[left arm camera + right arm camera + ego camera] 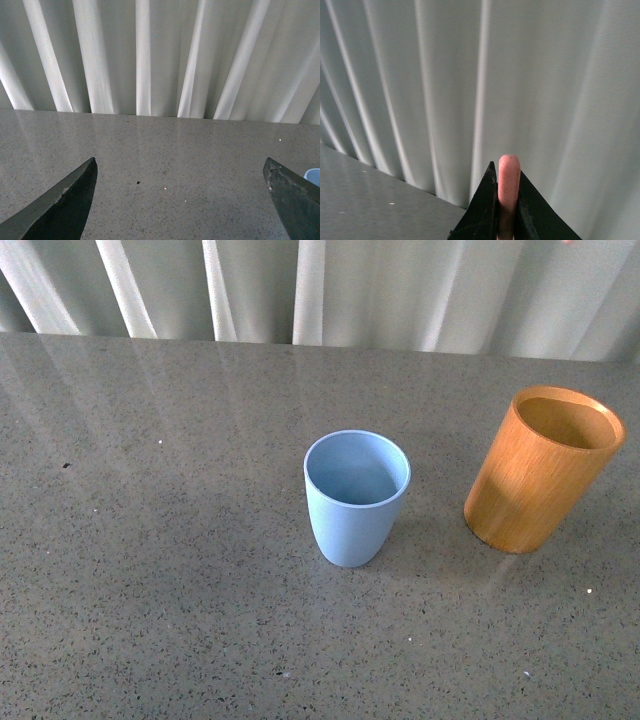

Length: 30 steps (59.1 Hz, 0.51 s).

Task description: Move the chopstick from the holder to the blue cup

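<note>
My right tool (507,181) clamps the chopstick (508,165); my left tool (180,161) gapes apart over the tabletop (150,590), where blue cup (355,510) and holder (535,480) stand near each other.

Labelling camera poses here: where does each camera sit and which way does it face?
Front: on the body, looking down at the table, blue cup and holder; no arm shows.
Left wrist: on the left arm, facing across the table to the curtain; open left tool shows.
Right wrist: on the right arm, facing the curtain; right tool shut on the chopstick.
Shared: blue cup, in front and left wrist.
</note>
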{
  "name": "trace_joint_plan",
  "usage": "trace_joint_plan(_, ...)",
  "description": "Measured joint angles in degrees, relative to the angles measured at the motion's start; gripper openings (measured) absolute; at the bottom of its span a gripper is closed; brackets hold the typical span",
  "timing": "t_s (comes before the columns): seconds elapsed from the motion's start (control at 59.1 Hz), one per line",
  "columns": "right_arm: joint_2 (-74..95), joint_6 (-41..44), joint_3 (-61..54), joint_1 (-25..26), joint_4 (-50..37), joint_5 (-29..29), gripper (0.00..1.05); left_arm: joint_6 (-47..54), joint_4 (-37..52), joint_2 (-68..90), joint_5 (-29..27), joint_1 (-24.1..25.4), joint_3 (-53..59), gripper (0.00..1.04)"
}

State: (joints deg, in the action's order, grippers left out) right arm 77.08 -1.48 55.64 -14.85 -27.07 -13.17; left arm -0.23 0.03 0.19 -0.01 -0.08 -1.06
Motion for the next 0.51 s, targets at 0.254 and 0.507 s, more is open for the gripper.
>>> trace_joint_plan(0.254, 1.7, -3.3, -5.7, -11.5, -2.5, -0.4, 0.02, 0.0, 0.0, 0.0, 0.0, 0.0, 0.0, 0.98)
trace_joint_plan(0.507, 9.0, -2.6, -6.8, -12.1, -6.4, -2.4, 0.02, 0.0, 0.0, 0.0, 0.0, 0.0, 0.0, 0.98)
